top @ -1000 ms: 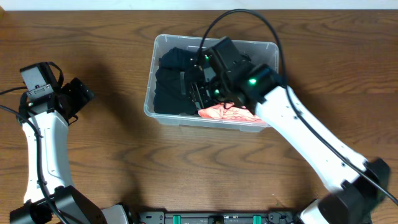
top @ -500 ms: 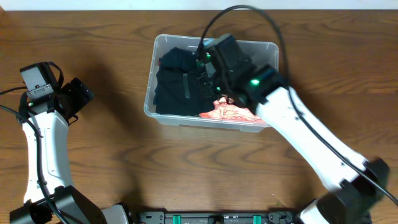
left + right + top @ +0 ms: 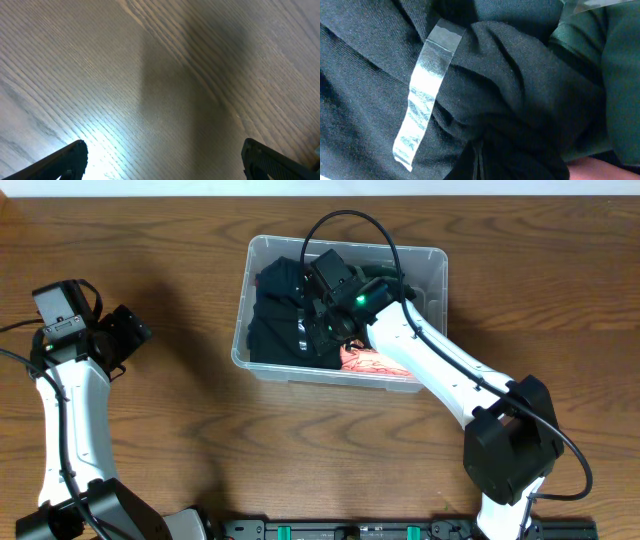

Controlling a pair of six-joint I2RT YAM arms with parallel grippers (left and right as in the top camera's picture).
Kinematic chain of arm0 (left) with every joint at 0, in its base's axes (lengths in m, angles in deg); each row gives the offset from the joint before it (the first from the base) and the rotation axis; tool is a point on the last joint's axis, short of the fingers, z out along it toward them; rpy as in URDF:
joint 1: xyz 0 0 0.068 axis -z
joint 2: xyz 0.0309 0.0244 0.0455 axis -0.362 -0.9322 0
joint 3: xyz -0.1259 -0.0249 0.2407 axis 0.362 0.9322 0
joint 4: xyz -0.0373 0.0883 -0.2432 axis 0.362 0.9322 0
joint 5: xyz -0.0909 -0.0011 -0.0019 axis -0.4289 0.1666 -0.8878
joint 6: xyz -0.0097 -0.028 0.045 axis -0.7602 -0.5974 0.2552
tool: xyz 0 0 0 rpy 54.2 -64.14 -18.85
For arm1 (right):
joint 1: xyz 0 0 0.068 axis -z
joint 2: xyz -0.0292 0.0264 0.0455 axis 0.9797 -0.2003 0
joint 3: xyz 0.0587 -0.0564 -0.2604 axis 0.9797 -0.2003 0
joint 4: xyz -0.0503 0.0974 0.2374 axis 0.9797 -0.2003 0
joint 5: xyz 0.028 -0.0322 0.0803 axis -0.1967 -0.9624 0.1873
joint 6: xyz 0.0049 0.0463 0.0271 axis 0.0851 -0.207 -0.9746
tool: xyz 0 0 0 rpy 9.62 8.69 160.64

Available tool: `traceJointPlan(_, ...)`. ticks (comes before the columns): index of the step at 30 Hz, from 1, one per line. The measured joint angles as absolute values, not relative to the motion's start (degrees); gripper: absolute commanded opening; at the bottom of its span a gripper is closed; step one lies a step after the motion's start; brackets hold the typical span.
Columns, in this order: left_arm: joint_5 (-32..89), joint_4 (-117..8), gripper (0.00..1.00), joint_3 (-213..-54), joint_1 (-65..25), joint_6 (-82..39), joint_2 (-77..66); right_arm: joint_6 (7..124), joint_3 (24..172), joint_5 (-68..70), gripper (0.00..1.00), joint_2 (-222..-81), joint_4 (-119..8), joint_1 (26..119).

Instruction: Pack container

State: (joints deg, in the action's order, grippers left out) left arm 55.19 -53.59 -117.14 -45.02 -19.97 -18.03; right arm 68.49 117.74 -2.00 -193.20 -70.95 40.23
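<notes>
The container is a clear rectangular tub at the table's centre back. It holds a black garment with a strip of clear tape, a pink cloth at its front wall, and a dark green item. My right gripper reaches down into the tub, its jaws pressed together with folds of the black garment gathered at their tips. My left gripper hangs open over bare wood at the left, far from the tub, with nothing between its fingers.
The right arm's black cable loops over the tub's back rim. The wooden table stretches around the tub. A dark rail with green clips runs along the front edge.
The right gripper closed its jaws and moved left and deeper into the tub, onto the black garment. The left arm stayed still.
</notes>
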Motion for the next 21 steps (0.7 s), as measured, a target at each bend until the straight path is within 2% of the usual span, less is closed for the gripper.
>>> traceJointPlan(2, 55.19, -53.57, 0.98, -117.14, -45.02, -19.97, -18.03, 68.75, 117.85, -1.94, 0.03, -192.98, -71.17, 40.23)
traceJointPlan(3, 55.17, -53.57, 0.98, -117.14, -45.02, -20.00, -18.03, 68.91, 117.90, -1.85, 0.11, -192.76, -71.33, 40.27)
traceJointPlan(4, 55.17, -53.59, 0.98, -117.14, -45.02, -19.97, -18.03, 69.13, 117.96, -1.65, 0.20, -192.39, -71.57, 40.34)
traceJointPlan(5, 55.19, -53.57, 0.98, -117.14, -45.02, -20.00, -18.03, 69.63, 118.07, -1.17, 0.39, -191.82, -72.07, 40.45)
traceJointPlan(6, 55.17, -53.57, 0.98, -117.14, -45.02, -19.97, -18.03, 69.39, 118.16, -0.93, 0.50, -191.27, -72.33, 40.49)
traceJointPlan(9, 55.19, -53.59, 0.98, -117.14, -45.02, -19.97, -18.03, 69.85, 118.38, -0.30, 0.72, -187.95, -73.07, 41.15)
traceJointPlan(11, 55.19, -53.57, 0.98, -117.14, -45.02, -19.97, -18.03, 70.39, 118.62, -0.54, 0.99, -184.63, -73.01, 42.68)
traceJointPlan(21, 55.19, -53.59, 0.98, -117.14, -45.02, -19.97, -18.03, 69.89, 120.34, -5.22, 0.99, -169.90, -80.68, 54.00)
